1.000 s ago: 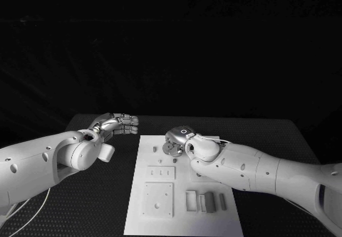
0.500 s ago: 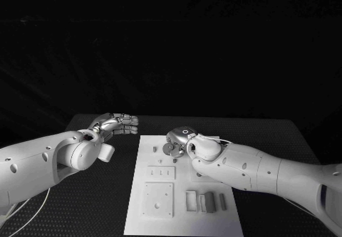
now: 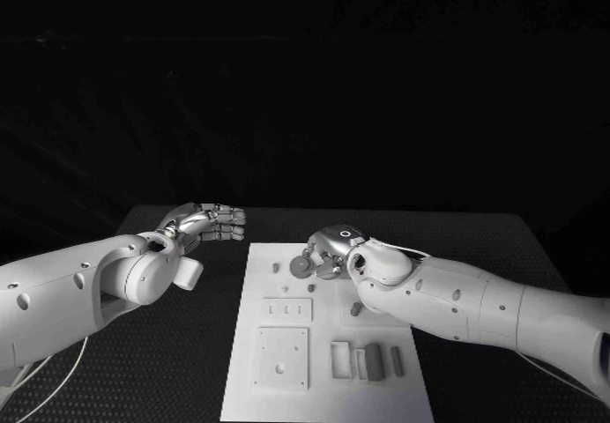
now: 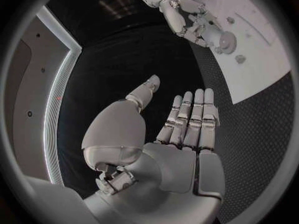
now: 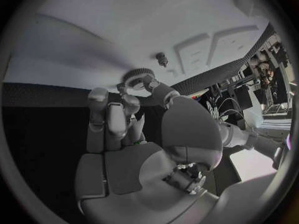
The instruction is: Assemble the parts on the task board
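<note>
The white task board [image 3: 324, 388] lies in the middle of the black table. My right hand [image 3: 331, 251] hovers over the board's far end and has let go of a small grey gear [image 3: 301, 267] beside its fingers; the gear [image 5: 138, 77] rests on the board [image 5: 74, 30], close to a short peg [image 5: 162, 58]. The left wrist view shows that hand [image 4: 190, 17] beside the gear [image 4: 225, 44] on the board [image 4: 264, 32]. My left hand [image 3: 210, 220] floats left of the board's far corner, fingers [image 4: 193, 117] stretched out and holding nothing.
Small pegs [image 3: 276, 265] [image 3: 309, 286] [image 3: 353, 308] stand on the board's far half. Two flat plates [image 3: 287, 309] [image 3: 282, 356] and several narrow blocks [image 3: 368, 361] sit on its near half. Black table [image 3: 190, 352] lies on both sides.
My right arm has shifted a little to the right without the gear, uncovering a peg on the board. The left hand has not moved.
</note>
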`<state>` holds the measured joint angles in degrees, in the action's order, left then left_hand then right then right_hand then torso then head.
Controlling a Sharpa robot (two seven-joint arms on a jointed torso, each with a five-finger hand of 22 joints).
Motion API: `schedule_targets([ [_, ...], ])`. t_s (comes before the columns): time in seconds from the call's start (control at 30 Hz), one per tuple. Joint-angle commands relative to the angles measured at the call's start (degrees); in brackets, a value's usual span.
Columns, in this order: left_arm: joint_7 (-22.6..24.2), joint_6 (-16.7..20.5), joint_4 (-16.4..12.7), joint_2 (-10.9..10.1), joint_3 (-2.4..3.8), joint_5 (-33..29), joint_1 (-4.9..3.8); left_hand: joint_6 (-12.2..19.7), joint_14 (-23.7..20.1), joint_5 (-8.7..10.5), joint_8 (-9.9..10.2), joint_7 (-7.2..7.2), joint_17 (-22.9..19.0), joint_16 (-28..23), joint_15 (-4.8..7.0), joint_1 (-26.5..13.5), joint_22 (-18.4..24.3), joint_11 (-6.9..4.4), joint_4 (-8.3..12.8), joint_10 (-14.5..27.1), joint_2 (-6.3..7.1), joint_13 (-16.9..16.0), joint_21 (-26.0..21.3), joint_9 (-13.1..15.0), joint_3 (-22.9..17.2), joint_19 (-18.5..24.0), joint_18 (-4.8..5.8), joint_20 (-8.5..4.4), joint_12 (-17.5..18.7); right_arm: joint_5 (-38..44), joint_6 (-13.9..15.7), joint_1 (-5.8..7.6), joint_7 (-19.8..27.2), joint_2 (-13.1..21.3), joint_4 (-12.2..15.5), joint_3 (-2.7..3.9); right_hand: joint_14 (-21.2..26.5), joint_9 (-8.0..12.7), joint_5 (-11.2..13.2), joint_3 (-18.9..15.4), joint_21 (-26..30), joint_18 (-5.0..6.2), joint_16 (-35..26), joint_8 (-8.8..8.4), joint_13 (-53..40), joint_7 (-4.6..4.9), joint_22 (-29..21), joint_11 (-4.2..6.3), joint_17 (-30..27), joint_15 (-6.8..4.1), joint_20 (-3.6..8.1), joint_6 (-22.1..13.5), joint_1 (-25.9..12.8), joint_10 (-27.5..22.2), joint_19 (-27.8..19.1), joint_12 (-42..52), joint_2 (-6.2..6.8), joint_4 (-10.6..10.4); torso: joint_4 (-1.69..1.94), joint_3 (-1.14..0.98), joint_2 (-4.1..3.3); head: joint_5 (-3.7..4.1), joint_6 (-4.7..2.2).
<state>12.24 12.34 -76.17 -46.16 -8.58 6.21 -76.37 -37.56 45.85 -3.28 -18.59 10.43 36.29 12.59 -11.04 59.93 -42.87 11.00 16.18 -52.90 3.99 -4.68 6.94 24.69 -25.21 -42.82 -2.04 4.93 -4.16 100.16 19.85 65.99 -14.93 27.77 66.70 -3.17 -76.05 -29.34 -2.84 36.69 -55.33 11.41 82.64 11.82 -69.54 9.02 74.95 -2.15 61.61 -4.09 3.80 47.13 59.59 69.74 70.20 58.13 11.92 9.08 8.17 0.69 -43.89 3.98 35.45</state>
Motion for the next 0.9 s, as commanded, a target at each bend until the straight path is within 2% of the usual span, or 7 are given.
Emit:
schedule_targets([
  [0.03,0.7,-0.8,0.1,-0.1,0.05,0.2,-0.07,0.4,-0.1,0.23,0.3,1.86,0.1,-0.3,-0.09,-0.2,-0.1,0.16,0.0,0.2,-0.23,0.1,-0.3,-0.1,0.4,0.0,-0.75,0.43,0.3,-4.0,3.8,0.78,3.3,1.5,2.9,0.91,0.0,0.0,0.0,0.0,0.2,3.59,-0.1,0.16,0.1,0.02,0.8,-0.33,-0.1,0.38,0.32,0.5,-0.1,-0.1,0.0,0.3,0.47,-0.5,-0.15,-0.03,0.01,0.1,-0.3],
  [0.2,0.9,-0.9,0.4,-0.2,0.04,0.2,-0.07,-0.2,-0.1,0.23,0.0,1.12,0.1,-0.3,-0.09,-0.2,-0.1,-0.02,0.1,0.0,-0.36,0.0,-0.4,0.1,0.4,0.0,-0.75,0.44,0.2,-7.1,3.2,2.64,5.7,5.8,7.1,1.41,0.0,0.0,0.0,-0.1,0.2,3.59,0.0,0.22,0.2,0.07,0.8,-0.38,-0.1,0.43,0.34,0.6,-0.2,-0.2,0.0,0.3,1.05,-0.8,-0.11,-0.07,0.09,0.18,-0.56],
  [0.3,1.1,-1.1,0.9,-0.1,0.03,0.2,-0.07,-0.5,-0.1,0.23,-0.2,0.79,0.1,-0.3,-0.08,-0.2,-0.1,-0.16,0.1,-0.1,-0.44,0.0,-0.4,0.1,0.3,0.0,-0.76,0.43,0.1,-10.1,2.3,3.49,8.1,8.4,8.3,1.97,0.0,-0.1,0.0,-0.1,0.2,3.59,-0.1,0.25,0.2,0.06,0.8,-0.38,-0.2,0.43,0.34,0.6,-0.1,-0.2,-0.1,0.4,1.16,-0.9,-0.24,-0.11,0.12,0.26,-0.8],
  [0.33,1.1,-1.3,1.2,0.0,0.0,0.2,-0.05,-0.7,0.0,0.23,-0.3,0.64,0.1,-0.3,-0.08,-0.2,-0.1,-0.21,0.1,-0.2,-0.49,0.0,-0.4,0.2,0.3,0.0,-0.77,0.42,0.1,-11.5,1.8,3.83,9.6,9.6,8.4,2.15,0.1,-0.1,0.0,0.1,0.2,3.59,-0.1,0.32,0.2,0.04,0.8,-0.36,-0.3,0.42,0.37,0.7,0.2,-0.2,-0.1,0.4,1.05,-0.8,-0.41,-0.19,0.2,0.26,-0.94],
  [0.53,1.2,-2.0,2.7,0.6,-0.07,0.2,0.08,-1.1,0.4,0.23,-0.5,0.56,0.2,-0.1,0.06,-0.2,-0.2,-0.3,0.1,-0.7,-0.76,-0.1,-0.4,0.2,0.3,-0.3,-0.85,0.33,-0.1,-18.8,-2.1,4.75,17.1,14.0,7.0,2.28,0.8,-0.2,0.0,0.0,0.4,3.59,-0.3,0.53,0.2,0.05,0.9,-0.38,-1.0,0.43,0.37,0.9,1.8,-0.8,-0.6,0.5,-0.12,0.6,-1.24,-0.58,0.56,0.18,-1.41],
  [0.77,1.3,-2.6,3.5,0.8,-0.08,0.6,0.58,-1.2,0.6,0.23,-0.5,0.65,0.3,-0.1,0.14,-0.2,-0.3,-0.31,0.1,-0.9,-0.85,-0.1,-0.4,0.2,0.3,-0.5,-0.88,0.27,-0.1,-21.2,-5.5,4.86,22.7,17.2,4.9,2.27,1.9,-0.2,0.0,-1.0,0.5,3.59,-0.6,0.56,0.2,-0.03,1.1,-0.31,-1.7,0.41,-0.08,0.8,2.5,-1.6,-1.5,0.6,-1.12,3.0,-2.15,-1.22,0.95,-0.04,-1.69],
  [0.9,1.3,-3.0,3.6,0.9,-0.08,1.3,0.86,-1.3,1.0,0.23,-0.4,1.13,0.4,0.1,0.29,-0.2,-0.3,0.11,0.1,-1.5,-0.96,-0.3,-0.3,0.2,0.3,-0.8,-0.94,0.15,-0.3,-21.4,-7.3,4.85,24.1,18.0,3.5,2.24,2.4,-0.1,0.0,-1.2,0.6,3.59,-0.8,0.48,0.3,-0.06,1.1,-0.28,-2.2,0.37,-0.24,0.6,2.6,-1.9,-1.8,0.7,-1.24,3.6,-2.38,-1.51,1.08,-0.07,-1.7],
])
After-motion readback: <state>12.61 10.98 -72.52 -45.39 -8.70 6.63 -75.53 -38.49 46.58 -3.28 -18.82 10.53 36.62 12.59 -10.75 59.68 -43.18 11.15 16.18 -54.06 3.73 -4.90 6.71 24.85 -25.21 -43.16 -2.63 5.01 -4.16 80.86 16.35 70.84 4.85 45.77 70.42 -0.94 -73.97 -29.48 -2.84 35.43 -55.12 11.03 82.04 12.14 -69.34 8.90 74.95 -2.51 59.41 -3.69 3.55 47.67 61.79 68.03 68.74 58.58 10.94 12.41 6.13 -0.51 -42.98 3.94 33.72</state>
